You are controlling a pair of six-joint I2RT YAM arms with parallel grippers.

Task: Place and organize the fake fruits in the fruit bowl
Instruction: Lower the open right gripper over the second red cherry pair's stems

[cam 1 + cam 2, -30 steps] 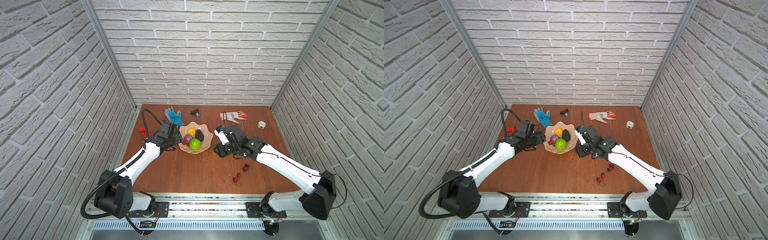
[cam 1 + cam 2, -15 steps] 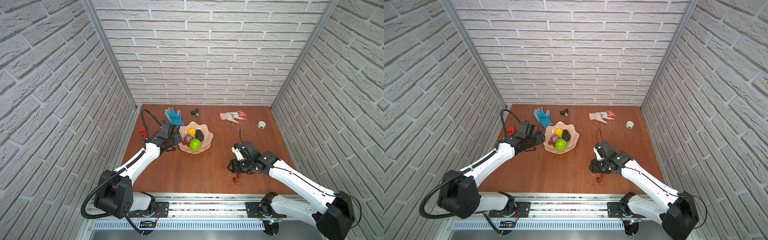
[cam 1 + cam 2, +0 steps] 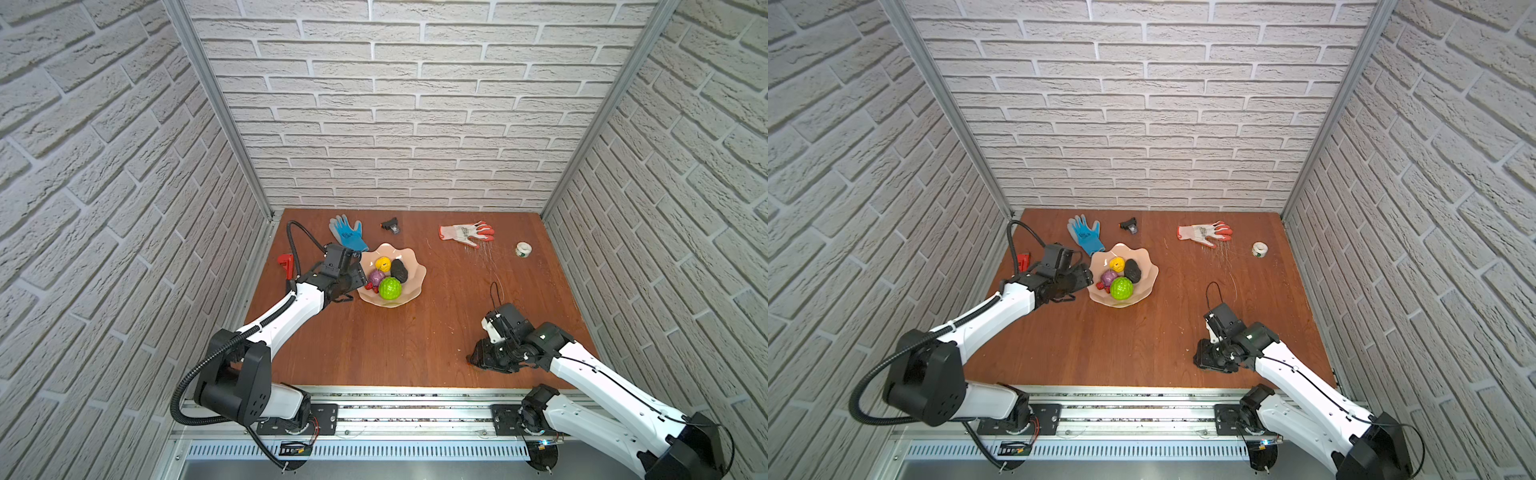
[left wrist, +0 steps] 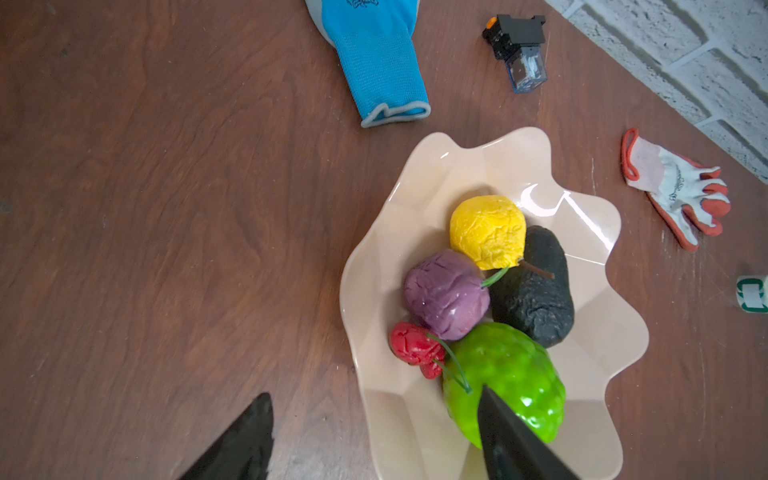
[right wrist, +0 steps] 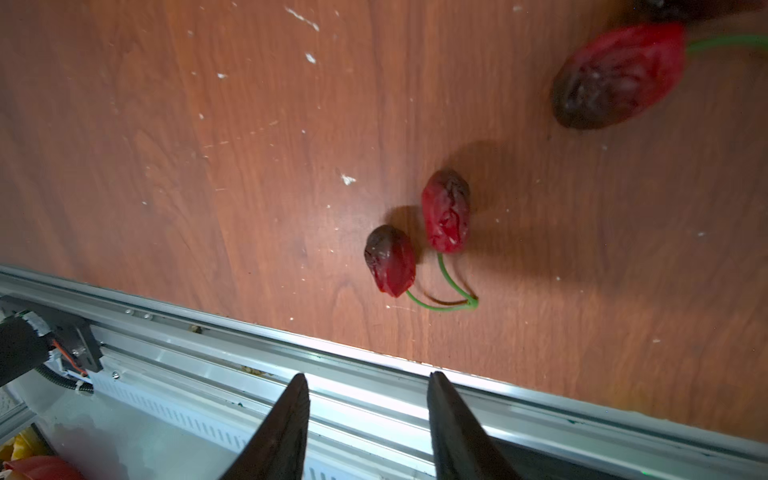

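Left of centre on the table (image 3: 395, 340): the fruit bowl (image 3: 417, 275) holds the yellow fruit (image 3: 382, 263), purple fruit (image 3: 376, 277), green ball (image 3: 390, 288) and avocado (image 3: 400, 271). It also has red cherries (image 4: 415, 344) against its left wall.

The left gripper (image 4: 374, 395) is at the bowl's left rim, jaws well apart, gripping nothing. One fingertip overlaps the green ball in the wrist view; can't tell if it touches.

Near right, by the table's near edge: the right gripper (image 5: 368, 375) is low over the wood, jaws apart, empty. A stemmed cherry pair (image 5: 446, 212) lies just ahead of its fingertips, with another cherry (image 5: 619, 75) beyond. Both are hidden in the top views.
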